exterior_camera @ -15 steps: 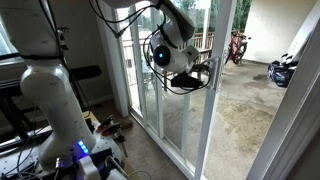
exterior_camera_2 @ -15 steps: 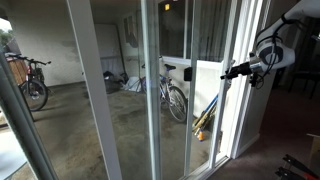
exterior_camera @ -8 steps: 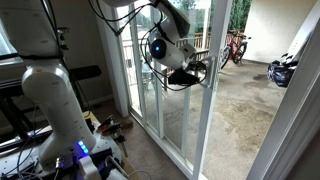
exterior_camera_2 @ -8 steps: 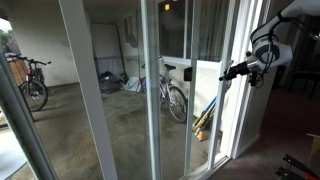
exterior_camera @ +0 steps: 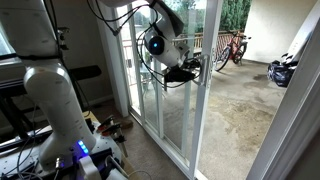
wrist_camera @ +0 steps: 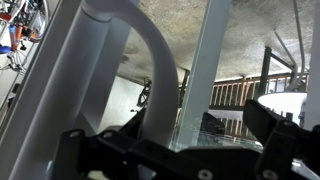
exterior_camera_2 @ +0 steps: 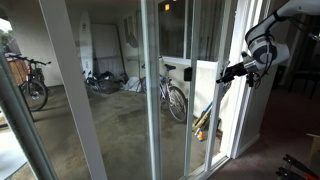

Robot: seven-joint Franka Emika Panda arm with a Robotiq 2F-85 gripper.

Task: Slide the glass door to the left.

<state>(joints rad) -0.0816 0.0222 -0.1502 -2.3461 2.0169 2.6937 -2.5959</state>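
1. The hand (wrist_camera: 170,128) is released. In the wrist view its dark fingers (wrist_camera: 85,150) stand wide apart, one on each side of the handle (wrist_camera: 150,45). The loop passes between them and does not look pinched. Hooked this way, one finger can press sideways on the loop, so no tight grip is needed.
2. The handle is a pale curved loop on the upright edge of the glass door (exterior_camera: 202,110). The arm (exterior_camera: 165,35) reaches out from the room so that the hand (exterior_camera: 190,73) meets that edge at about mid height. I judge that a sideways pull there is least likely to twist the panel on its track.
3. The door appears to stand part open. In an exterior view there is a bare gap beside its edge, giving onto the concrete patio (exterior_camera: 245,110). From this I judge the slide is begun but not finished.
4. Behind the door stand the fixed panels (exterior_camera_2: 150,90), which it overlaps. In an exterior view the hand (exterior_camera_2: 227,73) sits against a white upright frame.
5. Farthest off are the parked bicycles (exterior_camera: 235,45) and a leaning white surfboard (exterior_camera_2: 172,97), both well apart from the track. Nothing I can see blocks the door's path.
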